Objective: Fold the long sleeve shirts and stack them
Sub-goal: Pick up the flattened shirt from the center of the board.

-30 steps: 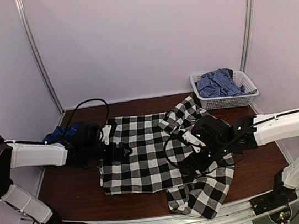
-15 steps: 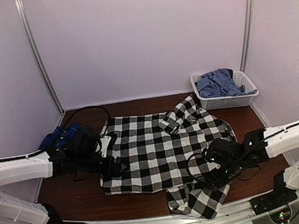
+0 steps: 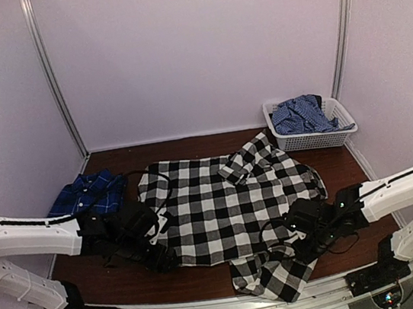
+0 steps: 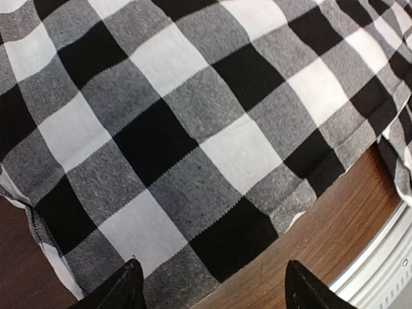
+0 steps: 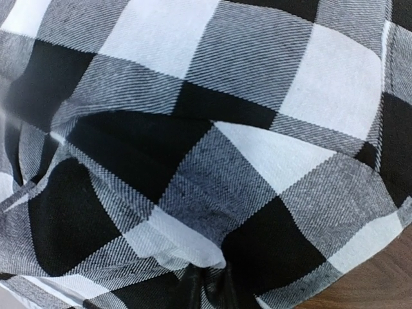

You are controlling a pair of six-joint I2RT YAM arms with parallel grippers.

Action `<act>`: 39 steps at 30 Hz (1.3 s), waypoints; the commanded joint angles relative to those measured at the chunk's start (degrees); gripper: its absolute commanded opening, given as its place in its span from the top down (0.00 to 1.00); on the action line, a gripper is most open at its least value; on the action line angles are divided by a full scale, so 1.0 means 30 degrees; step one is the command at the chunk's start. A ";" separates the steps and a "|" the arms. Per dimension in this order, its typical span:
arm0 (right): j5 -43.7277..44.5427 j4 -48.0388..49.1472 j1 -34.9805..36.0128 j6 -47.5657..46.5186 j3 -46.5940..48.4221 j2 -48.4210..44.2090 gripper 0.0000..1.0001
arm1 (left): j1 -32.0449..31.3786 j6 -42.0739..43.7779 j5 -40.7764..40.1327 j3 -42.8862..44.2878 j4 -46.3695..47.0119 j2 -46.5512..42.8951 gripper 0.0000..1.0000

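The black-and-white checked long sleeve shirt (image 3: 213, 203) lies spread flat across the middle of the table, one sleeve (image 3: 277, 271) trailing toward the near edge. A dark blue plaid shirt (image 3: 88, 196) lies folded at the left. My left gripper (image 3: 167, 258) hovers open over the checked shirt's near-left hem (image 4: 193, 161), its fingertips (image 4: 129, 286) straddling the hem corner and bare wood. My right gripper (image 3: 303, 247) sits at the shirt's near-right hem, shut on a bunched fold of the checked cloth (image 5: 193, 248); the dark fingers (image 5: 206, 290) barely show under it.
A white basket (image 3: 291, 141) holding blue checked cloth (image 3: 305, 114) stands at the back right corner. The brown table (image 3: 363, 228) ends in a metal rail (image 3: 213, 307) along the near edge. Pale lavender walls close in the sides and back.
Both arms dropped toward the near hem. The right gripper went from open to shut on the cloth. The left arm moved off the blue plaid shirt, uncovering it.
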 commanded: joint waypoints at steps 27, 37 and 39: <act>0.1726 -0.3862 -0.1973 0.0907 0.0836 -0.4196 1.00 | -0.4102 -0.1303 -0.5521 0.3085 -0.4342 0.6763 0.58; 0.2235 -0.4721 -0.2427 0.0149 0.2420 -0.3636 1.00 | -0.4017 -0.0488 -0.5083 0.4051 -0.5057 0.5006 1.00; 0.2514 -0.4911 -0.2754 -0.0271 0.2988 -0.3382 1.00 | -0.3596 -0.0045 -0.5327 0.4404 -0.5221 0.4708 1.00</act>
